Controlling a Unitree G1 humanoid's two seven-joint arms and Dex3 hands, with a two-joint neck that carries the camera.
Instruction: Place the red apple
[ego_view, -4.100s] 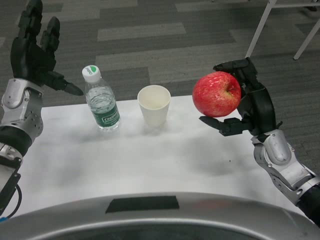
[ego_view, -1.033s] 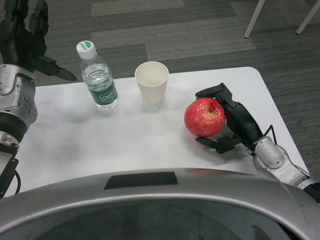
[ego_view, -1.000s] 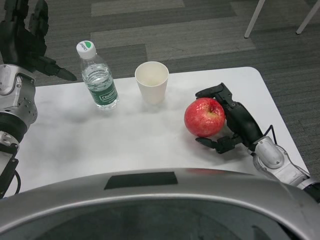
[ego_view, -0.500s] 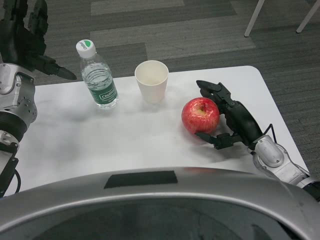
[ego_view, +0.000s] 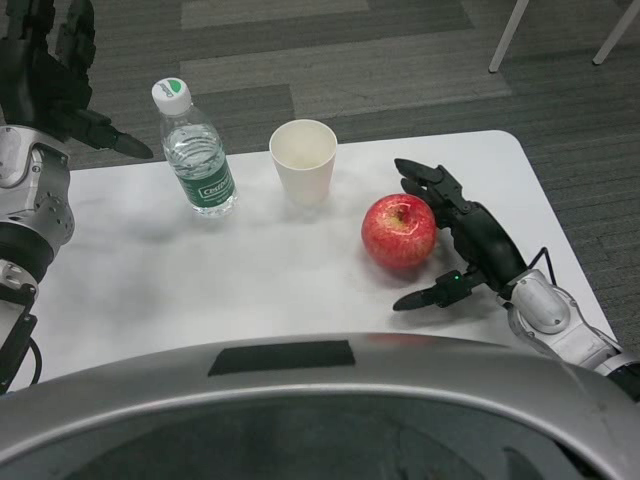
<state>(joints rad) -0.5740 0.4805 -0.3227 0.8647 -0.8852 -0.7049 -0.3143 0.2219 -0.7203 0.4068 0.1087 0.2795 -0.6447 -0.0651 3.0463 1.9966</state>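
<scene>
Far left, the robot's left hand (ego_view: 50, 85) is raised above the table's (ego_view: 200, 280) back-left edge, black fingers spread and pointing up, one digit sticking out sideways toward the bottle, nothing in it. The silver forearm below it runs down the picture's left edge.

Next over is a clear plastic water bottle (ego_view: 194, 150), upright, ribbed body, green-and-white cap and a green label band. Just right of it stands a plain white paper cup (ego_view: 303, 160), open side up, tapered shape.

Then the red apple (ego_view: 399, 231), shiny and a bit speckled, stem dimple facing up, sitting on the smooth white tabletop right of the cup.

The right hand (ego_view: 460, 240) lies low just beside the apple's right side, fingers spread open, upper ones reaching past the apple's back, thumb stretched out in front. It's not gripping the apple.
</scene>
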